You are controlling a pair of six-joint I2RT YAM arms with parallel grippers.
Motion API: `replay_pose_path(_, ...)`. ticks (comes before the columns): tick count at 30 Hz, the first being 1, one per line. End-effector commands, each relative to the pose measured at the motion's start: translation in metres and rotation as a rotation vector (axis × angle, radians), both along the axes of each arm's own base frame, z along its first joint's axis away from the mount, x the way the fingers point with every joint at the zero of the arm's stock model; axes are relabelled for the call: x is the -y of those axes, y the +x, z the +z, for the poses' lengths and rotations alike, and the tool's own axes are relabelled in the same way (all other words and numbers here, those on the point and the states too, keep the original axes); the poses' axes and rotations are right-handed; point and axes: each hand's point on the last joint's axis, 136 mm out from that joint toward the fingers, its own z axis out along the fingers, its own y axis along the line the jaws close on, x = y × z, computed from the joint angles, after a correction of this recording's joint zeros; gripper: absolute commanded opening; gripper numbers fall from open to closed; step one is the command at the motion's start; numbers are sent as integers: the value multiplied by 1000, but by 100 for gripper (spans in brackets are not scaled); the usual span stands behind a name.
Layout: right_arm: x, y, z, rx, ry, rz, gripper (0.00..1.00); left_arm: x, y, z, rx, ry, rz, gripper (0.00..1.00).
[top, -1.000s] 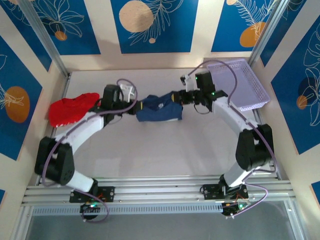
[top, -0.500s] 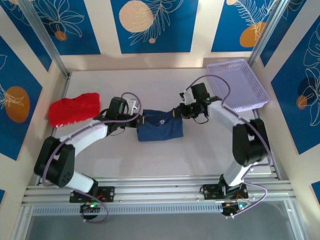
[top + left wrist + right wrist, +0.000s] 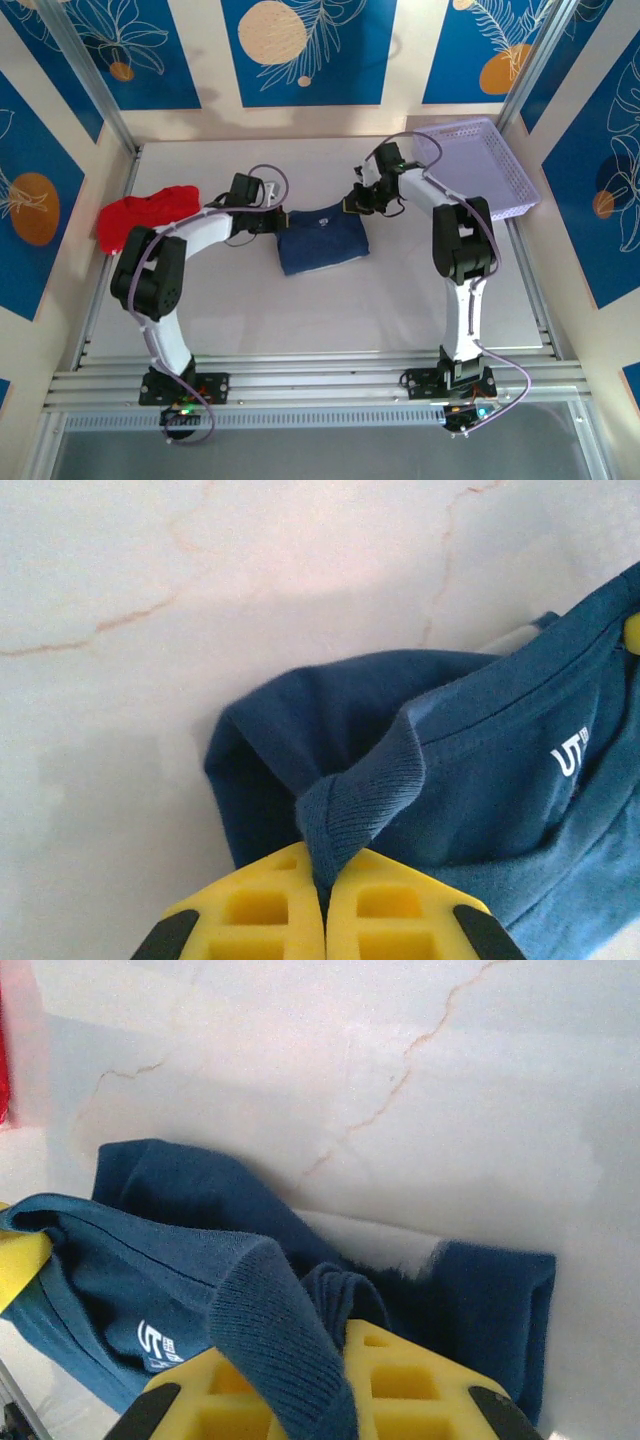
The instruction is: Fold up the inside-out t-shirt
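**Thin pinches on the collar could let the fold slip**

The main risk is a lost grip. The left gripper [image 3: 322, 905] has its yellow jaws pressed together on only a narrow ridge of the ribbed collar [image 3: 352, 805]. The right gripper [image 3: 335, 1385] is clamped on a similar roll of ribbed edge that drapes over its pads. If either arm lifts fast or tugs sideways, I judge that such a small tab could slide out, and the t-shirt [image 3: 322, 240] would slump into a lump.

A second risk is uneven pulling. The two grippers hold the far edge of the cloth, one near each corner. If one arm leads the other, the fold would skew, or the whole bundle would drag across the table [image 3: 300, 320]. The cloth under the left pinch is bunched into a loose pocket, and it may get pressed in as a crease.

From above, the left arm rises from its base, passes close by the red garment [image 3: 145, 218] and bends inward to the far left corner of the t-shirt. The right arm stands nearly straight out from its base, then folds back near the basket [image 3: 490, 165] toward the far right corner. The t-shirt lies at mid-table between the two grippers, a compact, roughly rectangular bundle resting on the surface.
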Motion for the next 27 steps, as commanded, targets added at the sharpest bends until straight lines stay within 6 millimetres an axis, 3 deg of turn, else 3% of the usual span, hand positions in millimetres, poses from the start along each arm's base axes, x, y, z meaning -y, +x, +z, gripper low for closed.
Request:
replay_pose_path(1, 1, 6, -10, -46, -2, 23, 6, -6, 12, -11, -17, 23, 1, 1)
replay_pose_path(8, 3, 30, -35, -76, -28, 4, 11, 3, 39, -32, -29, 17, -7, 4)
replay_pose_path(12, 9, 37, -46, -91, -67, -5, 22, 8, 51, -43, -47, 18, -7, 13)
replay_pose_path(15, 13, 45, -31, -61, -73, -11, 33, 8, 55, -38, -40, 33, -10, 29)
replay_pose_path(20, 28, 49, 19, 23, -57, -33, 43, -8, 53, -5, 26, 97, 16, 52)
replay_pose_path(24, 38, 34, 54, 88, -43, -51, 53, -29, 36, 12, 37, 136, 87, 76)
replay_pose_path(27, 37, 15, 57, 78, -14, -54, 60, -23, 11, 5, -50, 71, 72, 85)
